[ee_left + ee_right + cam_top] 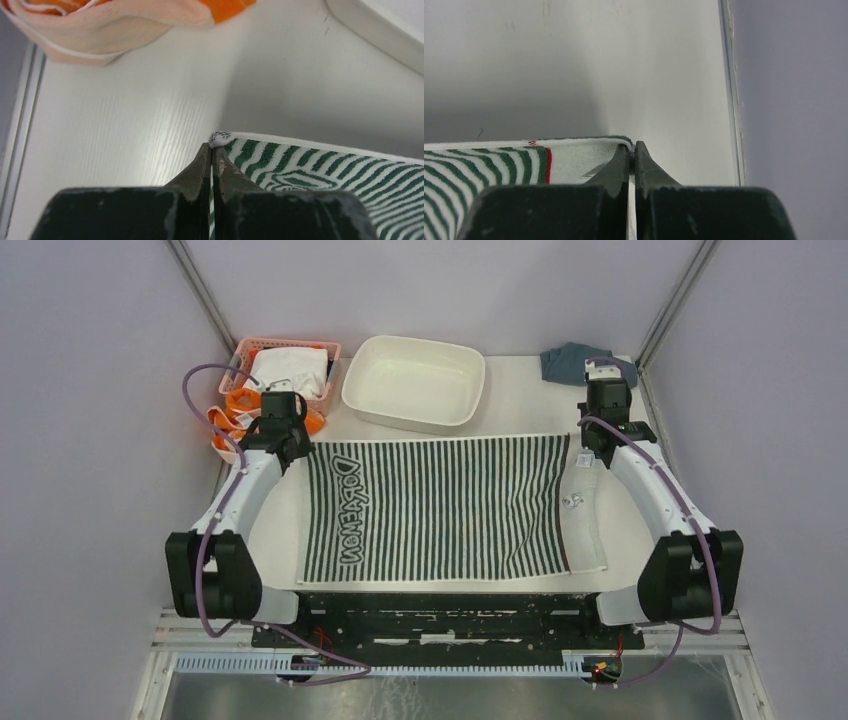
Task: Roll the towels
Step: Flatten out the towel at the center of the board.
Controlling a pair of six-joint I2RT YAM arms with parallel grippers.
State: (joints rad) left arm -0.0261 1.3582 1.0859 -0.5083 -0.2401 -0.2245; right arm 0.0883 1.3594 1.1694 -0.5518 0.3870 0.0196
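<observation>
Two far corners of the green-striped towel [440, 510] are pinched tight: left gripper [211, 147] at ten o'clock, right gripper [632, 146] at two; orange towel [100, 25] crumpled near the left.

Soft even light, top view sharp — wrist cams: fingers [192, 177] blurry, grey shadow on table [649, 75].
</observation>
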